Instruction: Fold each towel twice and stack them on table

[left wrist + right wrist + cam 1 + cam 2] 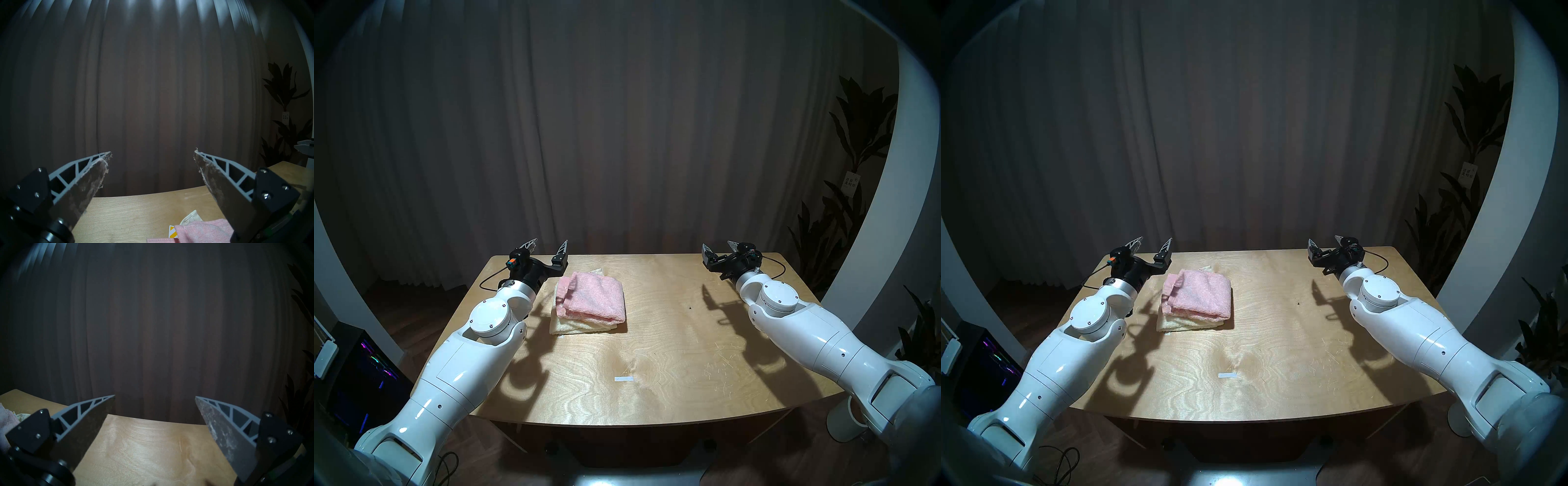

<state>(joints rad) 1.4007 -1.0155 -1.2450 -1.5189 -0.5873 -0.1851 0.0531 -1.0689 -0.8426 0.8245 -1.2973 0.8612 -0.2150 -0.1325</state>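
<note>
Plywood table [653,339] holds folded pink towel [595,298] atop cream towel [572,326]; left gripper [548,245] and right gripper [719,247] hover, fingers spread, empty.

Counts, placed relative to the table [653,339]:
- towels: 2, stacked on its left half. 1 pink towel [597,298] on top, 1 cream towel [572,326] under it.
- white tape strip [623,379]: 1, on the tabletop near its front edge.
- arms: 2, one over each side; 1 left gripper [548,245], 1 right gripper [718,246], 2 fingers each.
- potted plants [853,142]: 1 clump, beyond its right side.
- curtain [619,135]: 1, behind it.
</note>
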